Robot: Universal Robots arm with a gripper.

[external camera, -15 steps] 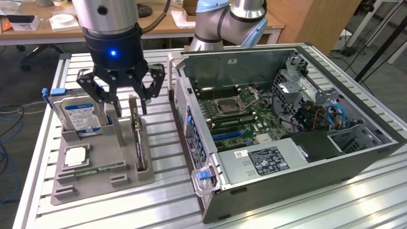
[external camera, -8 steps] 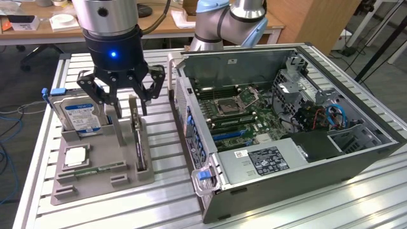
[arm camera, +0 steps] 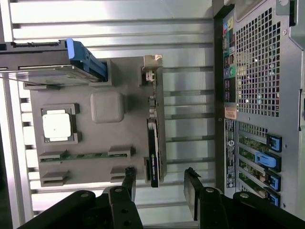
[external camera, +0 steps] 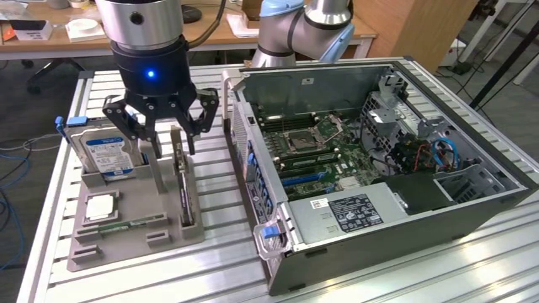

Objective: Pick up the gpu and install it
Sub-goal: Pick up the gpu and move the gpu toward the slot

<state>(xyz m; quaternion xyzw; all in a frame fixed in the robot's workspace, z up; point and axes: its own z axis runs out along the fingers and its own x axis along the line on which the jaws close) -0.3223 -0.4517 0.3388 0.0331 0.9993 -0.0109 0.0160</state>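
The gpu is a thin dark card standing on edge in a slot of the grey holder tray. In the wrist view the gpu appears as a long narrow strip, black on one side. My gripper hangs open well above the card, one finger on each side and neither touching it. From the wrist, the fingertips stand apart with the card's end showing in the gap of the gripper. The open computer case lies at the exterior view's right, motherboard exposed.
The tray also holds a silver hard drive with a blue bracket, a processor and a green memory stick. The case's rear panel stands close beside the tray. A second arm's base rises behind the case.
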